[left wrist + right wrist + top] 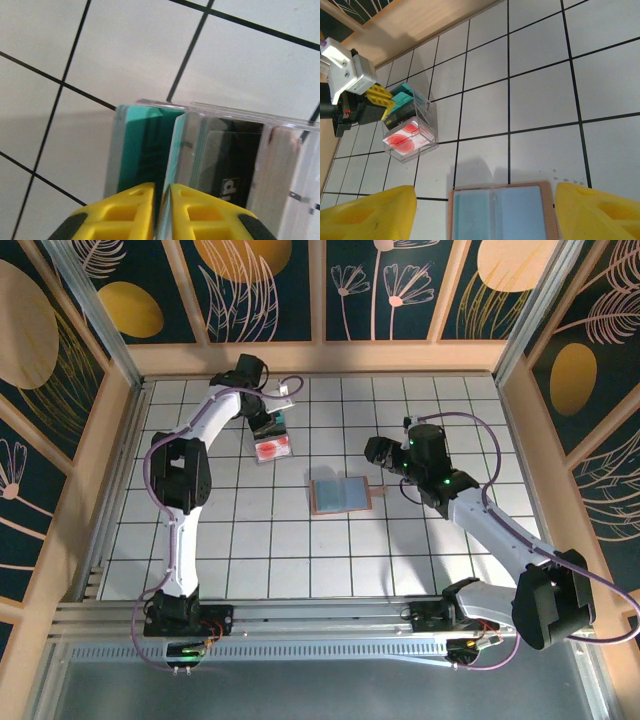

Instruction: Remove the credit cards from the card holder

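The card holder lies opened flat like a book on the tiled tabletop, inner pockets up. That keeps both greyish-blue pockets reachable from above. In the right wrist view the pockets look flat and bare, so the holder seems to be emptied, or nearly so.

Beyond the holder and to its left stands a clear box, which serves as the drop-off. The credit cards stand on edge in it, side by side: a teal card, a dark card and a red-and-white card on the side facing the holder. The box walls keep the thin cards upright and together rather than scattered on the tiles.

The left gripper hangs over that box, pointing down into it. Its yellow fingers are drawn close with a slim gap, and the thin edge of another teal card runs into that gap. Whether it pinches the card or has let go, I cannot tell. The pose fits lowering a card into the box.

The right gripper hovers over the holder's far right side. It is spread wide and grasps nothing, and its fingers straddle the holder's width, probably placed to steady the holder or reach a pocket.
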